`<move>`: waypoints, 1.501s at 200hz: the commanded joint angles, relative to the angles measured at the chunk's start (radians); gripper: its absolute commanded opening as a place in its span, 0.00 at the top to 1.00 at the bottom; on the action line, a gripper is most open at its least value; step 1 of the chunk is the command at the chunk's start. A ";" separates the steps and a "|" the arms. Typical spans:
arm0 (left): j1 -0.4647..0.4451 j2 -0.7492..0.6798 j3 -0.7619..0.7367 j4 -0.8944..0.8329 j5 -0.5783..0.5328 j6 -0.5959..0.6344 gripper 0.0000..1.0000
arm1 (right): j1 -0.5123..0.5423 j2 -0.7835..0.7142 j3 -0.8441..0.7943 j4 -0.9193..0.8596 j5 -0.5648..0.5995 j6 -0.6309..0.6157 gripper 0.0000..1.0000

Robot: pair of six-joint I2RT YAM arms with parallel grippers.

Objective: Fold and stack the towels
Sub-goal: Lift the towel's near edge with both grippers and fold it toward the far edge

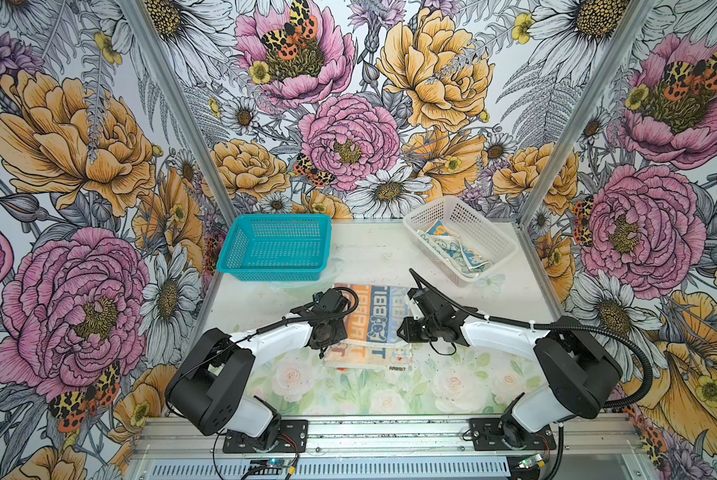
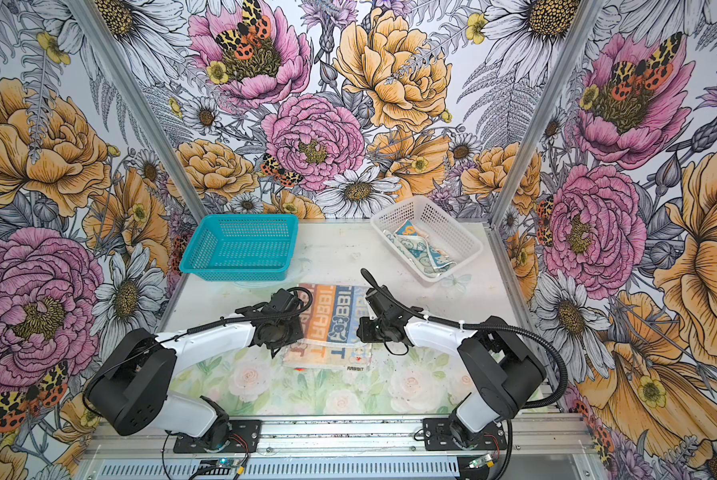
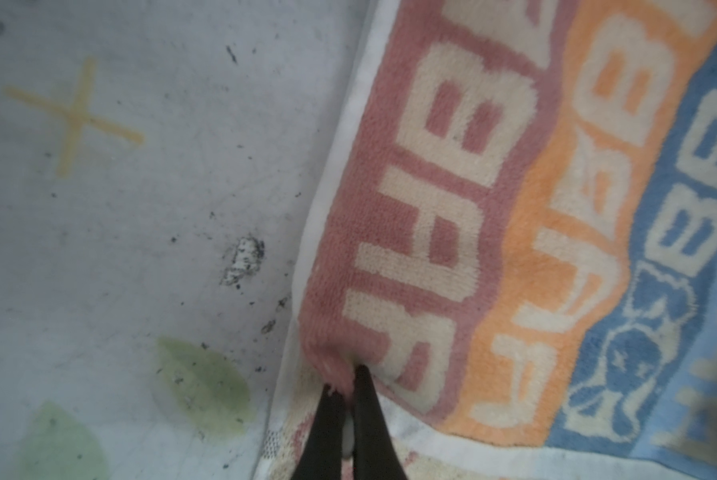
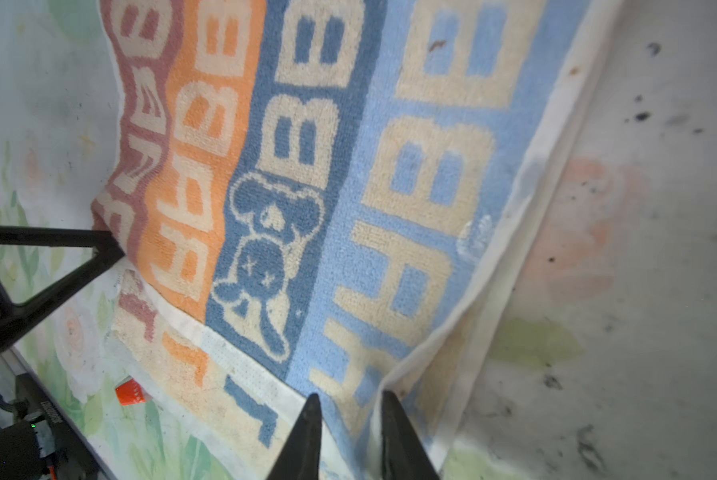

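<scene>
L fingers (image 3: 369, 424) clamp lettered towel (image 3: 452, 187) corner; R fingers (image 4: 306, 436) straddle its blue edge, grip unclear.

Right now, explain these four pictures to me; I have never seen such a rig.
The left arm and right arm belong to one robot, and each ends in a two-fingered claw. Two pictures look down on the whole table from above. The other two come from cameras on the arms' wrists, close up.

On the table lies a lettered towel, partly folded over itself. Behind it stand an empty teal basket and a white basket holding crumpled printed cloth.

The left claw is shut, pinching the towel's pink edge. The right claw has its fingers apart astride the light-blue edge; no firm grip shows yet.
</scene>
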 commanded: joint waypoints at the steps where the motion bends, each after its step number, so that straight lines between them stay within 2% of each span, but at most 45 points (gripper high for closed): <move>1: -0.017 0.017 -0.016 0.056 -0.006 -0.010 1.00 | 0.005 0.027 -0.005 -0.001 0.036 -0.011 0.83; 28: -0.029 0.084 0.010 0.098 0.011 -0.006 1.00 | -0.023 0.075 0.035 0.001 0.046 -0.042 1.00; 59: -0.020 0.186 0.084 0.114 0.029 0.024 1.00 | -0.102 0.159 0.101 -0.002 0.017 -0.085 1.00; 102: 0.010 0.329 0.264 0.103 0.063 0.096 1.00 | -0.218 0.236 0.217 -0.029 0.009 -0.147 1.00; 140: 0.020 0.346 0.343 0.077 0.043 0.110 1.00 | -0.231 0.222 0.261 -0.077 -0.019 -0.181 1.00; 211: 0.010 0.275 0.272 0.071 0.040 0.097 1.00 | -0.228 0.132 0.185 -0.071 -0.092 -0.156 0.70; 263: 0.010 0.263 0.271 0.064 0.037 0.103 1.00 | -0.226 0.089 0.109 -0.043 -0.104 -0.137 0.68; 300: 0.012 0.245 0.273 0.055 0.030 0.108 1.00 | -0.226 0.114 0.094 -0.003 -0.104 -0.129 0.69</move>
